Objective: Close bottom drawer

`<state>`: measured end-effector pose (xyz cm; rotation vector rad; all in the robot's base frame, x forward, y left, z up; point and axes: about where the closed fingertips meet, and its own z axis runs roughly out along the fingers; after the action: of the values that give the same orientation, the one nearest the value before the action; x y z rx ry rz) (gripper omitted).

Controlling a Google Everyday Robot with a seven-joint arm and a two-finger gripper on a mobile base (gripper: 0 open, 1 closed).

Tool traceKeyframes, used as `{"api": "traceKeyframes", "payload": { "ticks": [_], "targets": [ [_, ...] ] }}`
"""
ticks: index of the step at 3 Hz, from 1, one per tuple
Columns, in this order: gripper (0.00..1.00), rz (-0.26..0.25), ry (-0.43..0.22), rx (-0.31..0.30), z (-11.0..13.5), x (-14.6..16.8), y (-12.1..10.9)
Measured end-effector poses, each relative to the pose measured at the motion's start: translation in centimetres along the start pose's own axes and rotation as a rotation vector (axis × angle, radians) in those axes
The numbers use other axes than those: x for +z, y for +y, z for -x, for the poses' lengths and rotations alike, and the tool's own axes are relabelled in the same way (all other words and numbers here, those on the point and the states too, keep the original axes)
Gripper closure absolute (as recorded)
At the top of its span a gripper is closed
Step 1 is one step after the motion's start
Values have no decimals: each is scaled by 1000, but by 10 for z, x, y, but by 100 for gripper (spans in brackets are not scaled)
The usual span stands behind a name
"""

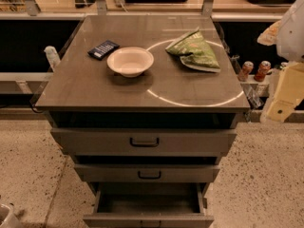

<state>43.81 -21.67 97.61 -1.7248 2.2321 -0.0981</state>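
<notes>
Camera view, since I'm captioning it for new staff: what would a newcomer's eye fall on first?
The bottom drawer, lowest in the picture, stands pulled well out and draws the eye first. Next come the white bowl and the crumpled green bag on the cabinet top. The gripper hangs at the right edge, higher than that top and well clear of the drawer.

You see a cabinet top (95, 87) of smooth, semi-gloss grey-brown metal, and the bottom drawer (118, 219) has a duller matt metal front. The bowl (130, 61) looks like smooth matt plastic and the chip bag (194, 51) like crinkled, shiny foil. The gripper (280, 103), at the right edge beside the cabinet, has a matt cream plastic shell.
</notes>
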Motion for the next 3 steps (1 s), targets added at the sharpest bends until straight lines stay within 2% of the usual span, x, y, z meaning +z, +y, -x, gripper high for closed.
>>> {"api": "traceKeyframes", "payload": {
  "ticks": [1, 2, 3],
  "targets": [
    [0, 0, 0, 0, 0, 0, 0],
    [0, -3, -43, 30, -6, 13, 21],
    [0, -27, -168, 86, 1, 28, 70]
  ]
}}
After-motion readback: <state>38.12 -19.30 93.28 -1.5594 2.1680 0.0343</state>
